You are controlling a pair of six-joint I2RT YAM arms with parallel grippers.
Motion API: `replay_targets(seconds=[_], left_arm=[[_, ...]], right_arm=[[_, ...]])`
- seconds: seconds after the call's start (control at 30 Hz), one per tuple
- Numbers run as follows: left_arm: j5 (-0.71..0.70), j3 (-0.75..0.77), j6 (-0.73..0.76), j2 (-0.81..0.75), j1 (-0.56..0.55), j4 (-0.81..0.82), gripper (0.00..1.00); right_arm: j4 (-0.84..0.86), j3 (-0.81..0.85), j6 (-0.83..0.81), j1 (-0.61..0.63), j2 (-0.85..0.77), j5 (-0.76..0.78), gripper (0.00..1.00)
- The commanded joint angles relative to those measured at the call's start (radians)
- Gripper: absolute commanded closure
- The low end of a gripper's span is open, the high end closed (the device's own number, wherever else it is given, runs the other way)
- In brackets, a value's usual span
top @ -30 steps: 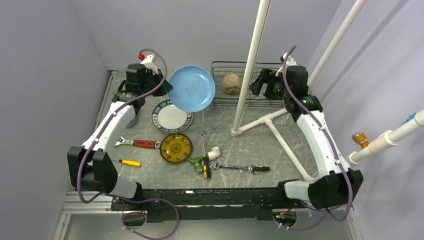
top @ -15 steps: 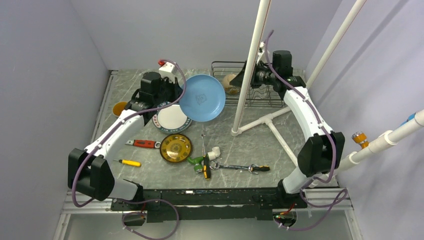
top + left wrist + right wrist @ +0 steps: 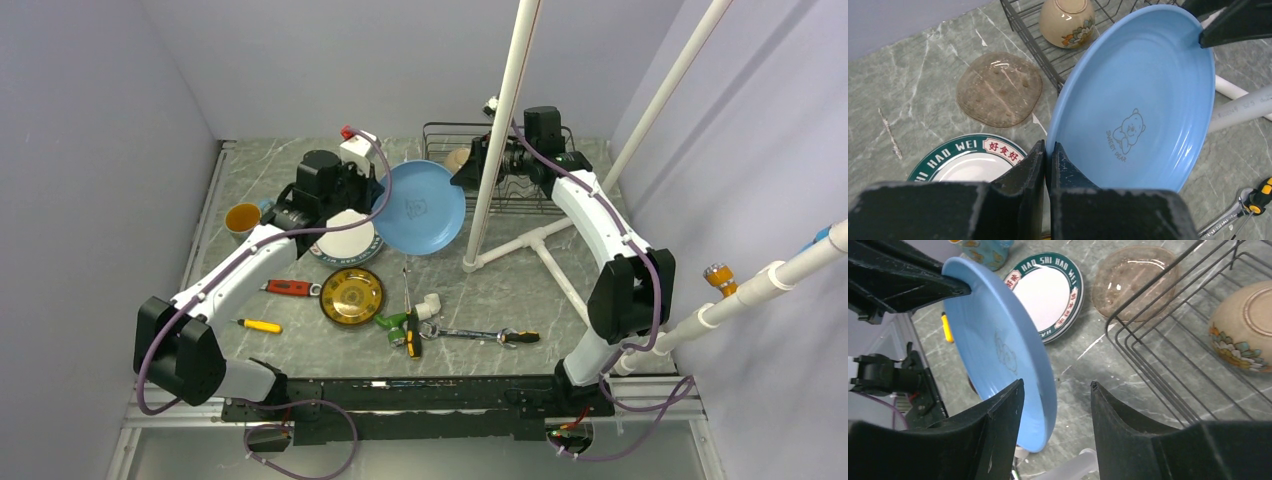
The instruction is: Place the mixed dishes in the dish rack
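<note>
My left gripper (image 3: 1049, 147) is shut on the near rim of the light-blue plate (image 3: 1138, 100) and holds it tilted above the table, just left of the dish rack (image 3: 437, 140). My right gripper (image 3: 1057, 385) is open, with the far rim of the blue plate (image 3: 998, 340) between its fingers. The whitish bowl (image 3: 458, 158) lies in the rack. The white plate with the green rim (image 3: 345, 240) and the yellow-centred plate (image 3: 351, 296) lie flat on the table. The teal mug (image 3: 243, 218) stands at the far left.
A white pipe frame (image 3: 500, 130) stands upright in front of the rack, its foot spreading to the right. A brownish glass dish (image 3: 999, 89) lies beside the rack. A red-handled wrench (image 3: 285, 287), a yellow screwdriver (image 3: 258, 325) and more tools (image 3: 480, 335) lie near the front.
My left arm has carried the blue plate to the right, toward the rack. My right arm has swung left from the rack's right side and its open fingers now straddle the plate's rim.
</note>
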Motion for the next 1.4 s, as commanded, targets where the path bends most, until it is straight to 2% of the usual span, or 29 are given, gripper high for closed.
replay_targets(seconds=[0.0, 0.2, 0.43, 0.5, 0.67, 0.7, 0.73, 0.9, 1.07, 1.23, 1.37], left_arm=[[0.03, 0.032, 0.021, -0.002, -0.016, 0.037, 1.0], [0.029, 0.045, 0.026, 0.011, -0.026, 0.023, 1.0], [0.041, 0.069, 0.019, 0.033, -0.03, 0.0, 1.0], [0.036, 0.08, 0.022, 0.039, -0.034, -0.014, 1.0], [-0.014, 0.083, 0.008, 0.036, -0.044, -0.024, 1.0], [-0.043, 0.1, -0.003, 0.04, -0.044, -0.043, 1.0], [-0.07, 0.12, -0.014, 0.045, -0.043, -0.07, 0.96], [-0.189, 0.116, -0.058, 0.007, -0.043, -0.089, 0.42], [-0.219, 0.09, -0.081, -0.063, -0.038, -0.075, 0.03], [-0.228, 0.076, -0.078, -0.095, -0.037, -0.065, 0.01], [-0.25, 0.061, -0.072, -0.096, -0.036, -0.049, 0.01]], right_arm=[[0.011, 0.002, -0.12, 0.004, -0.011, 0.041, 0.47], [0.089, -0.054, -0.1, 0.013, 0.011, 0.028, 0.49], [0.079, -0.068, -0.24, 0.087, 0.024, 0.027, 0.43], [0.09, -0.063, -0.243, 0.089, 0.034, 0.025, 0.53], [0.104, -0.039, -0.219, 0.088, 0.067, 0.044, 1.0], [0.1, -0.026, -0.213, 0.087, 0.075, 0.073, 1.0], [0.096, -0.012, -0.206, 0.085, 0.081, 0.104, 1.0], [0.161, -0.007, -0.159, 0.052, 0.058, 0.213, 1.0], [0.242, 0.0, -0.135, -0.016, 0.007, 0.305, 1.0], [0.274, 0.052, -0.161, -0.087, -0.015, 0.398, 1.0], [0.312, 0.067, -0.297, -0.117, -0.033, 0.508, 1.0]])
